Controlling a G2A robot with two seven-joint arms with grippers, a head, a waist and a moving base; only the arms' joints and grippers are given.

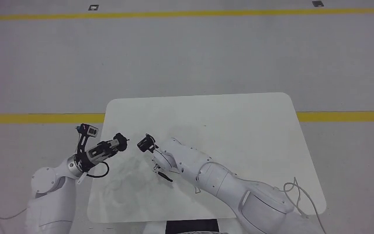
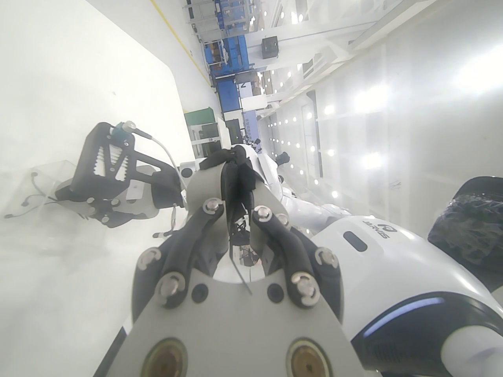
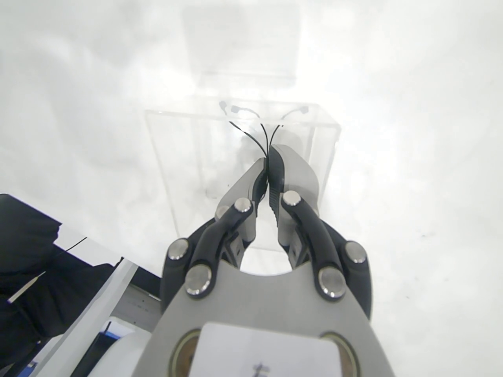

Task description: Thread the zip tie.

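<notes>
The right end effector (image 3: 268, 164) is clenched on thin black zip ties (image 3: 249, 139). Their ends fan out just beyond its tips with the heads free, likely so that one can be presented for threading. Beneath it spreads the white bench (image 3: 412, 80), and a clear box (image 3: 326, 143) sits directly under the tips, seemingly the ties' bin. The left end effector (image 2: 235, 162) faces it nearby, pinched on a thin black strip (image 2: 241, 276), probably the tail to feed.

- we saw the left gripper (image 1: 123, 139), zip tie (image 2: 240, 272) in it, left of the right gripper (image 1: 142, 142).
- a clear box (image 3: 165, 150) stood beyond the right gripper's zip ties (image 3: 257, 135).
</notes>
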